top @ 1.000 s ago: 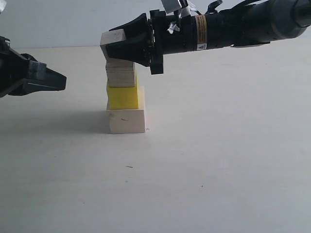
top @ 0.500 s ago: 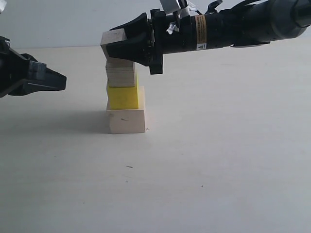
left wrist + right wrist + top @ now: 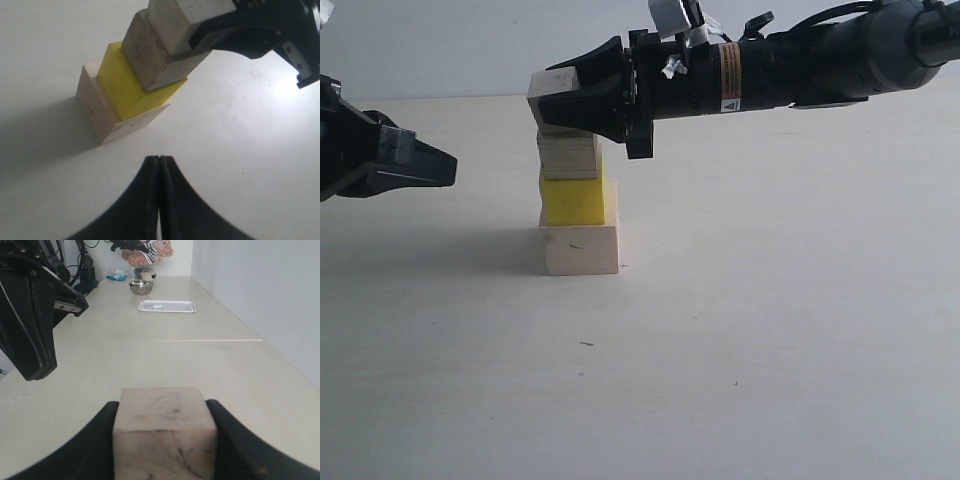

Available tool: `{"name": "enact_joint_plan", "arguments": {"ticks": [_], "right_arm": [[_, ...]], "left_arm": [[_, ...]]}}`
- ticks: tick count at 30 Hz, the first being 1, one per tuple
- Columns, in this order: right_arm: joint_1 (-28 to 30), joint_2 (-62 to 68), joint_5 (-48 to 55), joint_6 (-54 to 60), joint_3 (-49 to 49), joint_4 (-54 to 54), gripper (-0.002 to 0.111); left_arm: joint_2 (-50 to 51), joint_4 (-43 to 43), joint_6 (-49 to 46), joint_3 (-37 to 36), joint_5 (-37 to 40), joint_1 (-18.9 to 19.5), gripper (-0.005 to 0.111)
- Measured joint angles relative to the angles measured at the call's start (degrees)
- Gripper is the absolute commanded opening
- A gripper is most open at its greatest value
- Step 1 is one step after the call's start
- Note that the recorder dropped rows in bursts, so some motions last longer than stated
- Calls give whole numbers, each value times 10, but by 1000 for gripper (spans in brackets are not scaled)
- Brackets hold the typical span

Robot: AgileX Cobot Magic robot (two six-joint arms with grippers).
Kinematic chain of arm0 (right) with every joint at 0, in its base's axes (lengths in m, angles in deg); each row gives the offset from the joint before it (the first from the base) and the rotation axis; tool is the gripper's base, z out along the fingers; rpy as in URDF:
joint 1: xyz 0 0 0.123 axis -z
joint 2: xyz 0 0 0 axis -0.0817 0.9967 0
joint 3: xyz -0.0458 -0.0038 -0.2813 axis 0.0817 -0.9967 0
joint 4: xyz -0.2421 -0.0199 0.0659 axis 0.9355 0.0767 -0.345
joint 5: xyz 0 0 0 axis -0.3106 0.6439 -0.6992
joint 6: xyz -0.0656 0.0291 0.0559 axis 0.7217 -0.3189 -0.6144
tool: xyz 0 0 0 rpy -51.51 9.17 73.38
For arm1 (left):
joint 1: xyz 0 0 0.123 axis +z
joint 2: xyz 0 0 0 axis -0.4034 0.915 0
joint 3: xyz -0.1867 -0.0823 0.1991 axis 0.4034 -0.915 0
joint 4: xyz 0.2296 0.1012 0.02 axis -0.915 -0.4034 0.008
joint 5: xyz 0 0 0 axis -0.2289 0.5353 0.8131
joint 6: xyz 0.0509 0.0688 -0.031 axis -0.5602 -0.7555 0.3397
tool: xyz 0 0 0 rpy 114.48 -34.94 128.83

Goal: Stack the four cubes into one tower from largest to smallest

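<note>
Nearest the exterior camera is the bare pale surface [image 3: 720, 380], and on it stands the tower. A large pale wooden cube [image 3: 580, 250] forms the base, with a medium bright yellow cube [image 3: 573, 200] on it and a smaller layered-plywood cube [image 3: 568, 157] on that, their left sides roughly flush. The right arm [image 3: 790, 70] reaches in level. Its jaws pinch the smallest pale wooden cube [image 3: 552, 85] at the top of the column. That cube looks slightly tilted and juts past the plywood's left edge, and whether it sits flat cannot be told. If it is let go like this, it may rock off that side. A sideways pull as the jaws part could drag the plywood cube or shear the narrow stack. The left arm [image 3: 380, 160] hangs well apart to the left, its jaws pressed together on nothing. Far down the surface lie a white rectangular tray [image 3: 166, 306], a small metal bowl [image 3: 141, 286] and a brown teddy bear [image 3: 150, 249], clear of the work.
</note>
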Motion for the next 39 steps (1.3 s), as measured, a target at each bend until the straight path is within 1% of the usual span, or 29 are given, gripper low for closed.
{"name": "enact_joint_plan", "arguments": {"ticks": [4, 6, 11, 13, 16, 19, 22, 29, 30, 32, 33, 39], "right_arm": [[0, 0, 0, 0, 0, 0, 0], [0, 0, 0, 0, 0, 0, 5], [0, 0, 0, 0, 0, 0, 25], [0, 0, 0, 0, 0, 0, 37], [0, 0, 0, 0, 0, 0, 51], [0, 0, 0, 0, 0, 0, 59], [0, 0, 0, 0, 0, 1, 62], [0, 0, 4, 0, 0, 1, 63], [0, 0, 4, 0, 0, 1, 64], [0, 0, 4, -6, 0, 1, 72], [0, -1, 4, -16, 0, 2, 73], [0, -12, 6, -48, 4, 2, 74]], "left_arm": [[0, 0, 0, 0, 0, 0, 0], [0, 0, 0, 0, 0, 0, 0], [0, 0, 0, 0, 0, 0, 0], [0, 0, 0, 0, 0, 0, 0], [0, 0, 0, 0, 0, 0, 0], [0, 0, 0, 0, 0, 0, 0], [0, 0, 0, 0, 0, 0, 0], [0, 0, -1, 0, 0, 0, 0], [0, 0, -2, 0, 0, 0, 0], [0, 0, -2, 0, 0, 0, 0], [0, 0, -2, 0, 0, 0, 0], [0, 0, -2, 0, 0, 0, 0]]}}
